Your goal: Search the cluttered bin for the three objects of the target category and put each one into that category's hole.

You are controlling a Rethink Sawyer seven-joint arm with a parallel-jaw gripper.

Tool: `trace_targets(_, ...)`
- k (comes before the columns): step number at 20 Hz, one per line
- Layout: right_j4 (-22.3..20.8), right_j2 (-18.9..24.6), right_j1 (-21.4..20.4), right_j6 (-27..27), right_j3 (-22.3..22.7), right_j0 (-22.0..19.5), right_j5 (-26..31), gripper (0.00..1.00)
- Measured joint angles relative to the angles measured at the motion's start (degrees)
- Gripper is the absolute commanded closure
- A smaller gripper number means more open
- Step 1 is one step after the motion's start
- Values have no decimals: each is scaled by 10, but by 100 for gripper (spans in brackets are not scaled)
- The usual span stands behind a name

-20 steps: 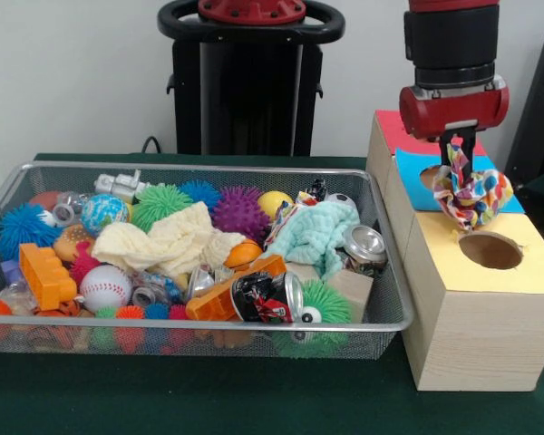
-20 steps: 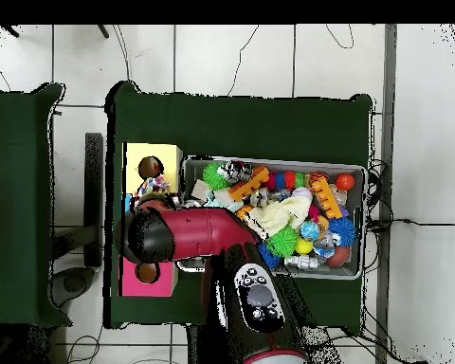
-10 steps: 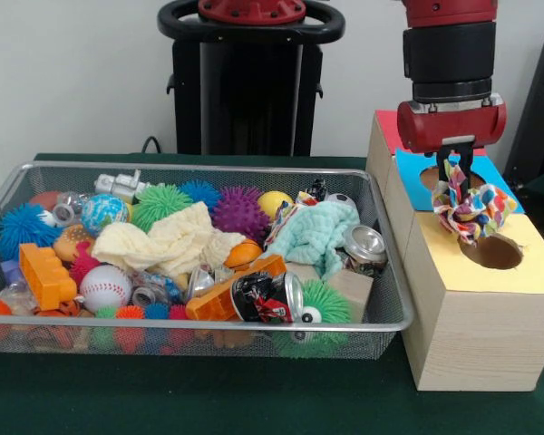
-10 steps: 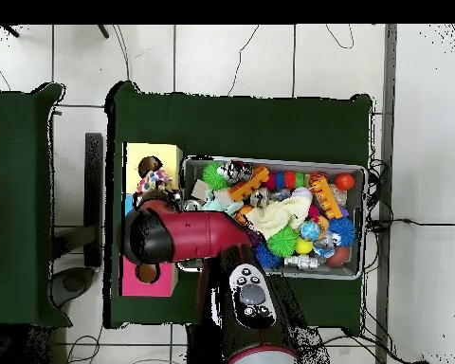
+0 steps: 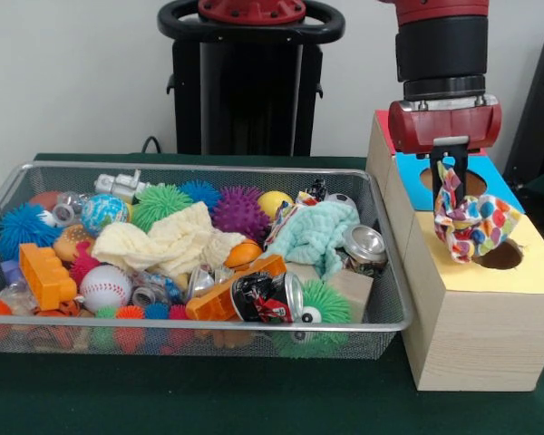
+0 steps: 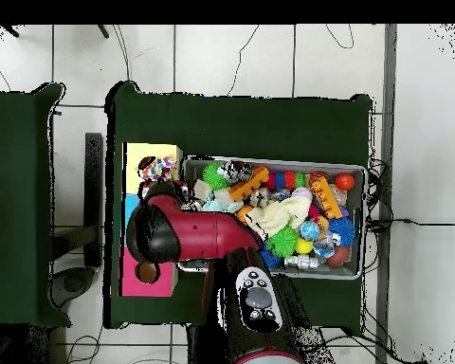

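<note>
**Cloth scrap hanging right at the yellow hole**

So from my seat here's what I'm looking at. The tool (image 5: pixel 450 170) is pinched closed on the top of a multicoloured polka-dot fabric scrap (image 5: pixel 470 220), and the scrap dangles down from it, with its lower end in front of the round hole (image 5: pixel 505 255) in the yellow-topped section (image 5: pixel 471 267) of the pale wooden sorting box (image 5: pixel 471 335). I can't tell from the front camera whether the cloth is touching the hole's rim or just hanging over it. In the overhead camera the same scrap (image 6: pixel 156 169) sits over the yellow panel (image 6: pixel 138 156), just beside the end of the red arm (image 6: pixel 189 234).

The box stands on the green surface (image 5: pixel 208 399) by the right-hand end of the wire mesh bin (image 5: pixel 392 313) in the front camera, just beside it. Behind the yellow section is a blue-topped one (image 5: pixel 499 186) with its own hole, then a pink-red one (image 5: pixel 388 131) at the far end.

The bin is packed. A cream knitted cloth (image 5: pixel 168 243) lies near the middle, a mint-green towel (image 5: pixel 315 236) toward the box end, a purple spiky ball (image 5: pixel 239 212) at the back edge, a baseball (image 5: pixel 104 286) and an orange plastic block (image 5: pixel 45 275) at the opposite end, and a crushed red-and-black can (image 5: pixel 267 296) against the front edge.
</note>
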Motion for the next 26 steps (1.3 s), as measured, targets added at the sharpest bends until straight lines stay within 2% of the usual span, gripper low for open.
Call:
trace_targets(13, 32, -12, 31, 0, -3, 13, -5, 100)
trace_targets(26, 36, -11, 31, 0, -3, 13, -5, 100)
